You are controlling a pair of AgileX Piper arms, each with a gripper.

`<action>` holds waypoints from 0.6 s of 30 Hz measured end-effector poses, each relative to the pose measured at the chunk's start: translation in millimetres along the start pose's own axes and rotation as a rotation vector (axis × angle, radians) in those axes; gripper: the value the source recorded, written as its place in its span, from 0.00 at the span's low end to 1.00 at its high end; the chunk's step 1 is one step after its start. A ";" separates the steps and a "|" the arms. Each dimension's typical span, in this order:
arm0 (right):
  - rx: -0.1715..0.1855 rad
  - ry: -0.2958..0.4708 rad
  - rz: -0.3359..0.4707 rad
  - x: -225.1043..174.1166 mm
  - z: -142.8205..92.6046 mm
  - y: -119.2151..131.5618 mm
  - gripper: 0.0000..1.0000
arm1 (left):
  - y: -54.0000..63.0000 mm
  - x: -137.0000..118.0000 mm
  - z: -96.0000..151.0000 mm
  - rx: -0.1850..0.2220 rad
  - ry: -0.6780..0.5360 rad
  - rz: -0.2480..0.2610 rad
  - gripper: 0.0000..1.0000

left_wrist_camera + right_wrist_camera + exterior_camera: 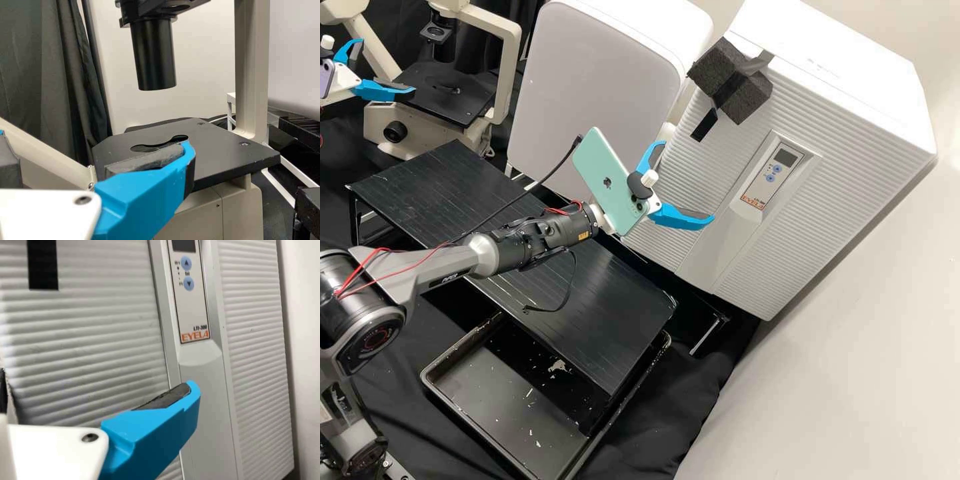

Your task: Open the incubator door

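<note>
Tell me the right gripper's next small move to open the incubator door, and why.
I'd probably raise the right gripper toward the black block: it sits high on the shut door and looks like the pull, while the jaws stand spread and empty, lower down in the high view.

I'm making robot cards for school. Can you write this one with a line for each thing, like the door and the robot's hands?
Door: looks shut
Black block: near the top of the incubator's front
Right gripper: open, empty, in front of the incubator
Left gripper: open, empty, by the microscope
Tray: low, partly under the black shelf
</note>
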 end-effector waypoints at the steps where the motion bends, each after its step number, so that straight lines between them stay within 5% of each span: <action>1: 0.003 -0.006 -0.003 0.0 0.6 -0.3 0.00 | 0.0 0.0 0.0 0.000 0.000 0.000 1.00; 18: -0.047 -0.017 -0.012 -3.1 -8.4 0.8 0.00 | 0.0 0.0 0.0 0.000 0.000 0.000 1.00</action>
